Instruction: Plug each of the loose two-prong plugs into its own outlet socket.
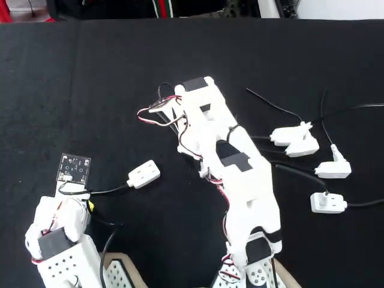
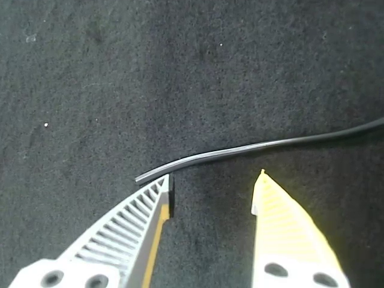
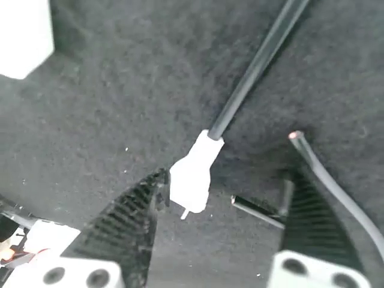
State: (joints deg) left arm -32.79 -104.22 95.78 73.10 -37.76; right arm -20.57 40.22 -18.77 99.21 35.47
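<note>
Down on bench (image 1: 72, 90): right hand (image 3: 228, 186) open, white plug (image 3: 192, 177) sitting in gap; left hand (image 2: 213, 180) open too, over black cable (image 2: 240, 149).

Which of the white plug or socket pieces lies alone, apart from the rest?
The white block left of the long arm; the other pieces cluster on its far side.

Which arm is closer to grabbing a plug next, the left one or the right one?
Right. The right end effector is open, with a white plug lying between its fingers. The left end effector, also open, sits over a thin black cable instead.
</note>
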